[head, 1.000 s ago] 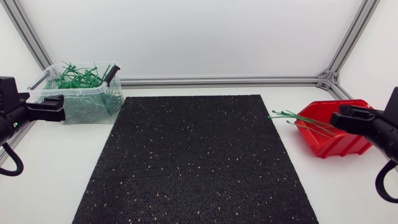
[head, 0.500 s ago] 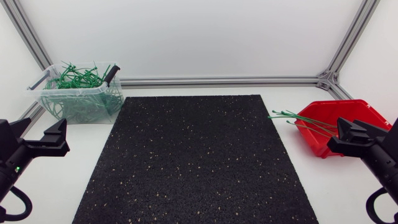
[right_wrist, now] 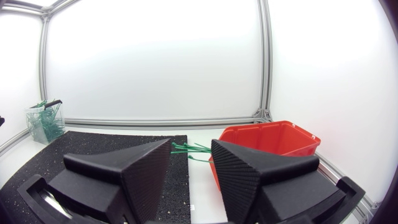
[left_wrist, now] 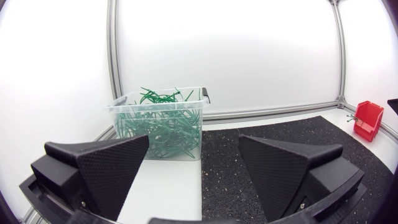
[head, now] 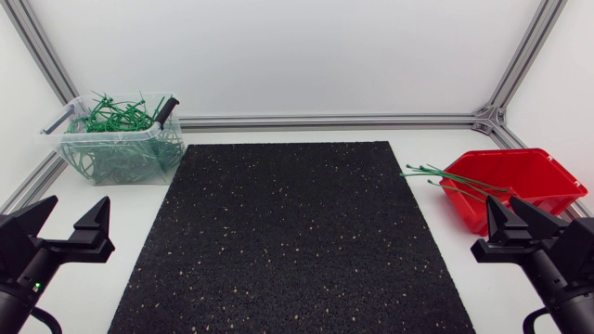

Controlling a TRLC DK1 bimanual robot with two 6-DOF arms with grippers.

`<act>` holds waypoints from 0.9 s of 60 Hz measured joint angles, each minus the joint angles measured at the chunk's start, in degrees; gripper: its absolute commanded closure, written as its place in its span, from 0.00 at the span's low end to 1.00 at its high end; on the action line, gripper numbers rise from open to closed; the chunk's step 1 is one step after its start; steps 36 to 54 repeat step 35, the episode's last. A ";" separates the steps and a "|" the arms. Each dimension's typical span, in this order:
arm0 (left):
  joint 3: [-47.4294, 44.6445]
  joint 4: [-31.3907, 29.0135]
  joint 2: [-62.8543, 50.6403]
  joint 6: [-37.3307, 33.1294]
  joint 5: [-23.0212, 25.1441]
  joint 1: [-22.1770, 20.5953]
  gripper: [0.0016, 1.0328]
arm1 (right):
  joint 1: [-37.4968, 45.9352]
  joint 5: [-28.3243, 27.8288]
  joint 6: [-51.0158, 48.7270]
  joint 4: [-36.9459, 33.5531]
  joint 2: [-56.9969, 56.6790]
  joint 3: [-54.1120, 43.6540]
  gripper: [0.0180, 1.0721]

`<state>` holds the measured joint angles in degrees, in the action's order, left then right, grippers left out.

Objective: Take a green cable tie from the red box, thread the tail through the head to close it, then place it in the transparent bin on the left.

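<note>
Both arms have pulled back since the earlier frames: my left gripper [head: 76,206] has come away from the transparent bin [head: 105,136] and my right gripper [head: 502,202] from the red box [head: 534,176], and each now sits low at its own near corner of the table [head: 278,133].

The left gripper's fingers are spread wide with nothing between them. In its wrist view, the left gripper [left_wrist: 194,140] looks across the white table at the bin [left_wrist: 155,106], which stands ahead of it just beside the edge of the black speckled mat [left_wrist: 280,130]. The bin is heaped with green cable ties [head: 116,116], some poking above its rim, and a black clip [head: 165,110] sits on its mat-side end.

The right gripper's fingers are also parted, by a narrower gap, and hold nothing. From its wrist view, the right gripper [right_wrist: 191,144] has the red box [right_wrist: 273,140] ahead and slightly to one side. The loose green cable ties [head: 453,180] lie in that box, with their ends sticking out over its rim toward the mat [head: 288,232]. They reach just over the mat's edge, across the white table. I can see the same ties [right_wrist: 189,149] past the right gripper's fingertips, between box and mat [right_wrist: 93,140].

The small red box [left_wrist: 368,118] shows far across the table in the left wrist view.
</note>
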<state>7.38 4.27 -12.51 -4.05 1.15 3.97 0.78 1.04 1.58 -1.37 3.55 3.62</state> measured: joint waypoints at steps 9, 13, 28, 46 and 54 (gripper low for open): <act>-2.49 -1.84 4.79 1.14 -0.20 -1.46 0.03 | -0.37 -0.85 -0.61 0.52 -2.95 -2.34 0.47; -3.58 -2.45 6.80 1.55 -0.22 -2.05 0.03 | -0.37 -0.85 -0.66 0.52 -3.23 -2.34 0.44; -5.01 -3.65 12.02 2.80 -0.79 -3.67 0.03 | -0.37 -0.85 -0.79 0.55 -3.23 -2.34 0.13; -5.03 -3.67 12.15 2.82 -0.85 -3.67 0.03 | -0.37 -0.85 -0.79 0.52 -3.23 -2.34 0.04; -5.03 -3.67 12.15 2.82 -0.85 -3.67 0.03 | -0.37 -0.85 -0.79 0.52 -3.23 -2.34 0.04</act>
